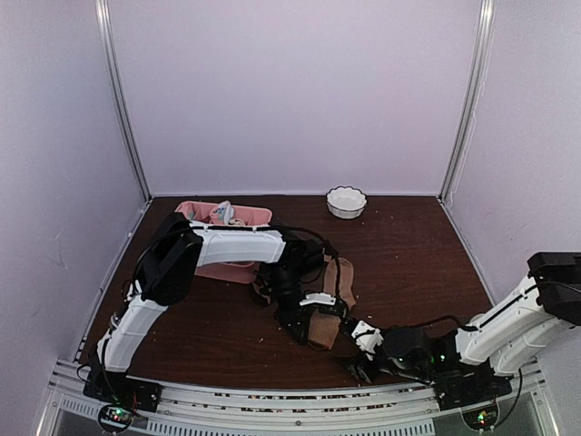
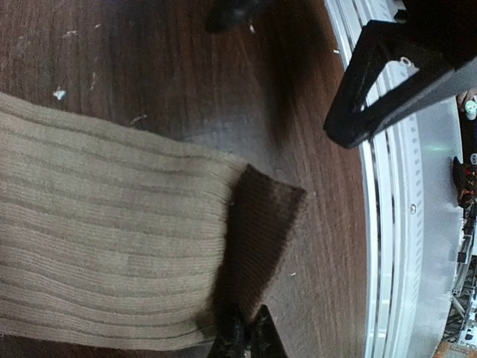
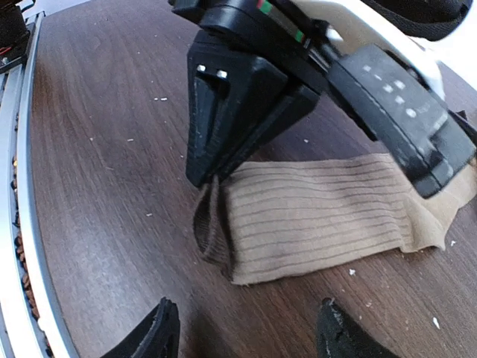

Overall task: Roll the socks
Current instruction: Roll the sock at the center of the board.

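Left end effector: closed, its tips pinching the edge of the brown sock and lifting that edge a little off the desk.
Right end effector: open, with its two fingers spread and only bare wood between them. It sat just near of the socks' end and touched neither sock.
Tan sock: ribbed, lying flat near the middle of the desk and running from the near end away toward the far right.
Brown sock: it lay mostly beneath the tan sock, with only its dark cuff showing at the near end.
Desk: dark wood, dotted with pale specks.
Pink tray: far left, partly hidden behind the left arm, with small bundles inside.
White bowl: at the far edge, right of centre, well apart from the socks.
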